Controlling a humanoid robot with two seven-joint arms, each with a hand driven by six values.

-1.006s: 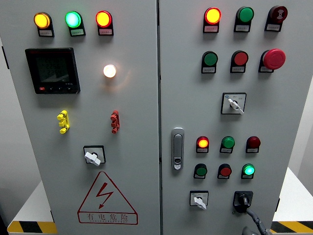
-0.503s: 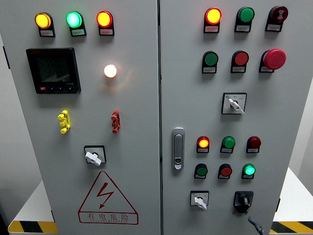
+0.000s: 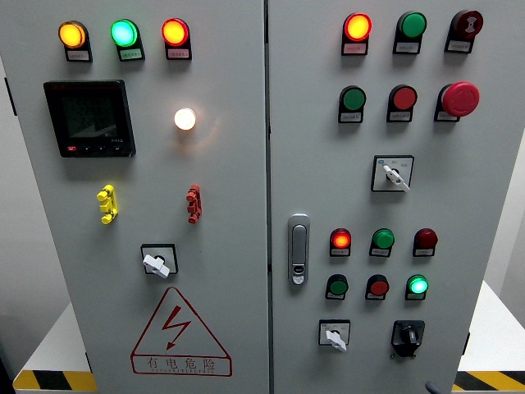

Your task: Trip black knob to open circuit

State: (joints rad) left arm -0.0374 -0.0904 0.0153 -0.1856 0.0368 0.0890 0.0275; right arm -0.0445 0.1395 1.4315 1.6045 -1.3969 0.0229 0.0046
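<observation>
We are looking at the grey control cabinet [image 3: 246, 246] head-on. The black knob [image 3: 407, 334] is sitting at lower right of the frame, on the right door, just right of the white selector switch [image 3: 334, 335] and below the lit green lamp [image 3: 417, 285]. Its pointer is reading roughly vertical, maybe tilted a touch; too small to call. We are judging it a rigid plastic rotary selector: light, stiff, probably detented, so it is likely needing a firm twist rather than a push. Best hold is pinching the raised centre bar from both sides, not the round base, which is giving fingers little purchase. Only a thin dark sliver of the right hand [image 3: 430, 387] is showing at the bottom edge, below the knob and apart from it; we cannot tell how its fingers are standing. The left hand is not showing.
</observation>
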